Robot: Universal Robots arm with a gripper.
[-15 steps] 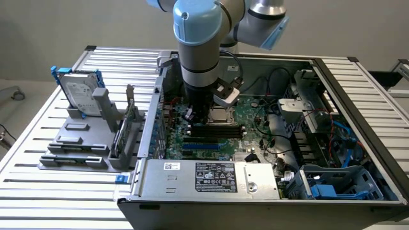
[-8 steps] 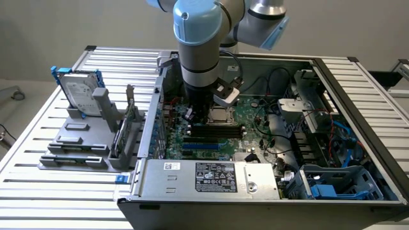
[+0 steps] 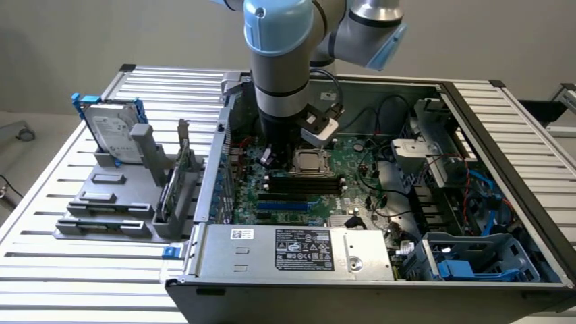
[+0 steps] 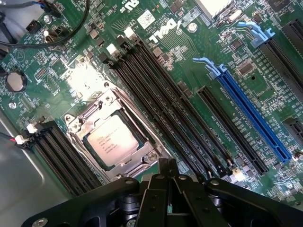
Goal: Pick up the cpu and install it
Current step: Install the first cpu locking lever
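Slatted counter (image 3: 54,223) is carrying an open computer case (image 3: 504,169), w/ a hard drive (image 3: 112,128) standing in a grey rack beside it. Robot arm (image 3: 283,61) is reaching down into the case over the motherboard (image 4: 189,61). The cpu (image 4: 112,140) is sitting in its metal-framed socket (image 4: 75,124), just beside the gripper (image 4: 165,177), whose jaws are clenched & holding nothing.

A slatted metal bench (image 3: 54,223) carries an open computer case (image 3: 378,283) across the middle and the exterior view's right. On the exterior view's left sits a grey holder rack (image 3: 112,209), with a blue-framed hard drive (image 3: 112,128) standing upright at its far end
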